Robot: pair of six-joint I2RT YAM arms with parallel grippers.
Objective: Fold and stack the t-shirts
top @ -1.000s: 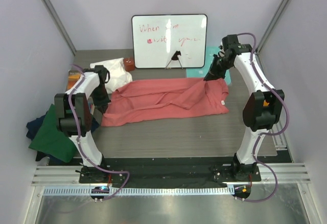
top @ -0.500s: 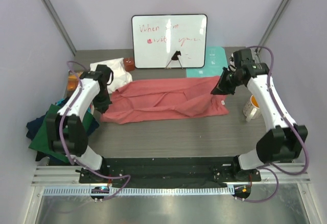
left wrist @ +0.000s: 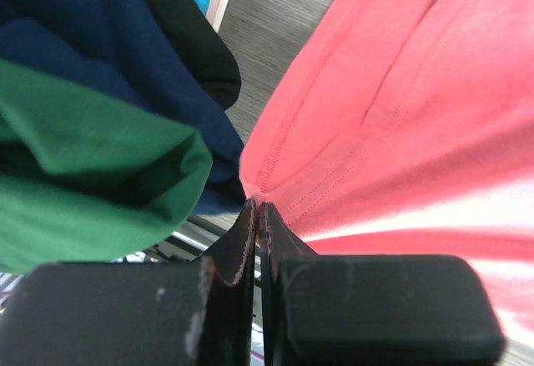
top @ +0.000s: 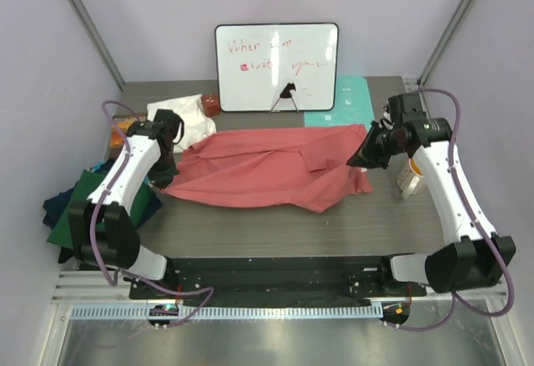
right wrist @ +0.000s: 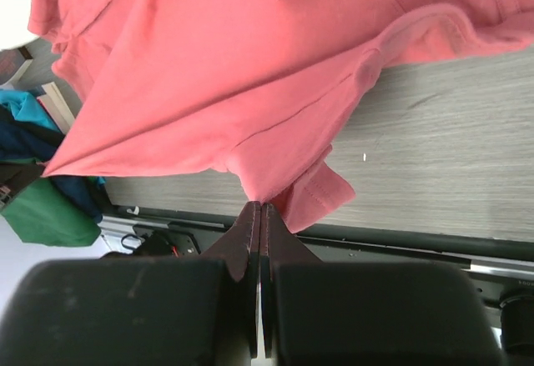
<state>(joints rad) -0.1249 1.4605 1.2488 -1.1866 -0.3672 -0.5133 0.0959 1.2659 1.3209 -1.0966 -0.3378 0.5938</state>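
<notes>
The large salmon-pink t-shirt (top: 267, 170) lies spread across the middle of the table, stretched between both arms. My left gripper (top: 163, 172) is shut on its left edge, pinching a seamed corner (left wrist: 260, 189) between the closed fingertips (left wrist: 257, 208). At the right side, my right gripper (top: 361, 157) is shut on a fold of the same shirt (right wrist: 275, 184), lifted high off the table. A dark green t-shirt (top: 83, 216) and a navy one (top: 52, 208) are heaped at the table's left edge, also showing in the left wrist view (left wrist: 92, 162).
A whiteboard (top: 277, 66) stands at the back. A pale-teal mat (top: 346, 97) lies at the back right, and a white cloth (top: 185, 116) with a brown object (top: 211, 103) at the back left. A cup (top: 409, 176) stands just right of the right gripper.
The right gripper has moved nearer and rightward, dragging the shirt's right edge with it so a flap now hangs toward the front. The left gripper shifted slightly, still holding.
</notes>
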